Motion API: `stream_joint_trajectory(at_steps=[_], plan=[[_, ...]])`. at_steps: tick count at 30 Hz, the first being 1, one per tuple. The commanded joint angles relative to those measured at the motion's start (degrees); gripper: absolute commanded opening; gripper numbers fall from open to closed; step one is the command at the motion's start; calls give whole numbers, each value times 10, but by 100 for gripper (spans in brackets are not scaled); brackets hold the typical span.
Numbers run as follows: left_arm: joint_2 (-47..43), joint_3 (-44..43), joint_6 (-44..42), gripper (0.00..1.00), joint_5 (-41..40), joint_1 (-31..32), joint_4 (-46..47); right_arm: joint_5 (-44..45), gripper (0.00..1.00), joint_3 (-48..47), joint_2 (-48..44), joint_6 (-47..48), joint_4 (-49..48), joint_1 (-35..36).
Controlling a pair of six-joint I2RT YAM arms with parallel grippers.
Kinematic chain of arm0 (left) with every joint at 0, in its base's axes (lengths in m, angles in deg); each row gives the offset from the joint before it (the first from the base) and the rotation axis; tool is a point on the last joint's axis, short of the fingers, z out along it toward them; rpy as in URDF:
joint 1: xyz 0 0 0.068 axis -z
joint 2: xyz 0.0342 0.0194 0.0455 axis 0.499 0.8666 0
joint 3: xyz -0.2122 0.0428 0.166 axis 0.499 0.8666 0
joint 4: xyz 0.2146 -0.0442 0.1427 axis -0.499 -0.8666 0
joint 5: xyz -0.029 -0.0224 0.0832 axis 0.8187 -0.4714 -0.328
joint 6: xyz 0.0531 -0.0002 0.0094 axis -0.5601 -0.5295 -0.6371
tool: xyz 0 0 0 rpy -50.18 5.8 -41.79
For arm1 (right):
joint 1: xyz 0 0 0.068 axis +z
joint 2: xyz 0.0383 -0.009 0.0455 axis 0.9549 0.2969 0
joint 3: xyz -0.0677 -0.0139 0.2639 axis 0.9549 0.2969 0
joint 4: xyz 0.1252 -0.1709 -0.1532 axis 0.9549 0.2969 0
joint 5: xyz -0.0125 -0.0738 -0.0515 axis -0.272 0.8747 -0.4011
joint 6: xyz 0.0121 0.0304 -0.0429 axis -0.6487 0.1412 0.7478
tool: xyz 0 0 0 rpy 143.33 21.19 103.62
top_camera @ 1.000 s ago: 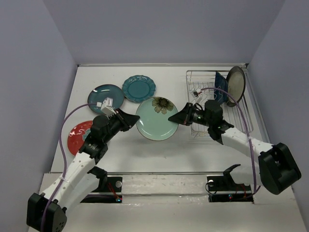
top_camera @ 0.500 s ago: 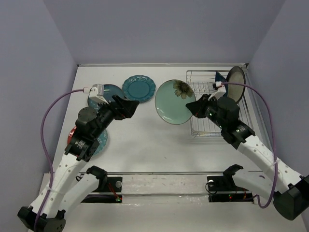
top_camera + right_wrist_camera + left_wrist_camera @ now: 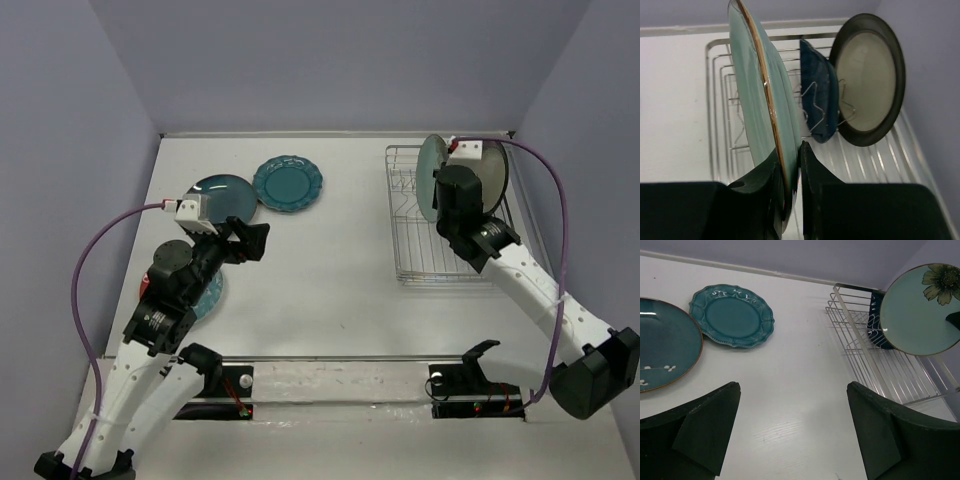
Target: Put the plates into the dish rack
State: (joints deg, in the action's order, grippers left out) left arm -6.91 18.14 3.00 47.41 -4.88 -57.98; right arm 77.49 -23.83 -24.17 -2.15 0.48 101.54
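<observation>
My right gripper (image 3: 790, 175) is shut on the edge of the mint plate with the flower centre (image 3: 760, 100), which stands upright on edge over the left part of the dish rack (image 3: 720, 100). In the top view this mint plate (image 3: 430, 178) is at the rack's far end. A navy leaf-shaped plate (image 3: 820, 95) and a brown-rimmed cream plate (image 3: 867, 85) stand in the rack. My left gripper (image 3: 792, 410) is open over bare table. Near it lie the teal scalloped plate (image 3: 731, 315) and the dark teal round plate (image 3: 662, 350).
The red-rimmed teal plate (image 3: 205, 295) lies partly hidden under my left arm. The dish rack (image 3: 450, 260) sits at the table's right side close to the right wall. The back wall runs just behind the rack and the two flat plates.
The right gripper has carried the mint plate from mid-table right to the rack and turned it upright. The left gripper let go of it, opened wide and drew back left.
</observation>
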Motion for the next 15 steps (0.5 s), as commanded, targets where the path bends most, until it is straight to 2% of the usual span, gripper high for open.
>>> stream_joint_trajectory(at_steps=[1,7,15], plan=[[-4,6,-29,99,-1,1,24,108,7,-88,20,81,-76,-38],[-9,6,-32,99,25,1,22,46,7,-99,59,86,-76,-120],[-17,7,-34,98,21,3,22,-55,7,-98,124,44,-70,-167]])
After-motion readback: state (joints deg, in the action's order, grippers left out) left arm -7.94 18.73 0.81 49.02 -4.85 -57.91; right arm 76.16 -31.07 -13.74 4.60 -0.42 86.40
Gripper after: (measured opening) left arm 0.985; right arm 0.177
